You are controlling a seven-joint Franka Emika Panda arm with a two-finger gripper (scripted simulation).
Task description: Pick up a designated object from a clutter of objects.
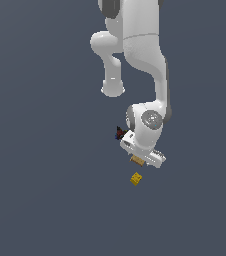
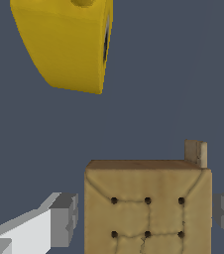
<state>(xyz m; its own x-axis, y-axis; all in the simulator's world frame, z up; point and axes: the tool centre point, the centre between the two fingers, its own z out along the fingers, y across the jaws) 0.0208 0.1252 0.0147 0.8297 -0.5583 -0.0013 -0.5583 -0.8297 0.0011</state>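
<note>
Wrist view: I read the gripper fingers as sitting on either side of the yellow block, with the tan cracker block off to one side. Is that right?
Not quite. In the wrist view the gripper fingers sit on either side of the tan cracker block, with small gaps showing on both sides. It is the yellow block that lies apart, outside the fingers.

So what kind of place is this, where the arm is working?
Probably a bare simulated test scene: a featureless grey floor, a white robot arm, and a few small loose items, like the tan cracker block and yellow block.
</note>
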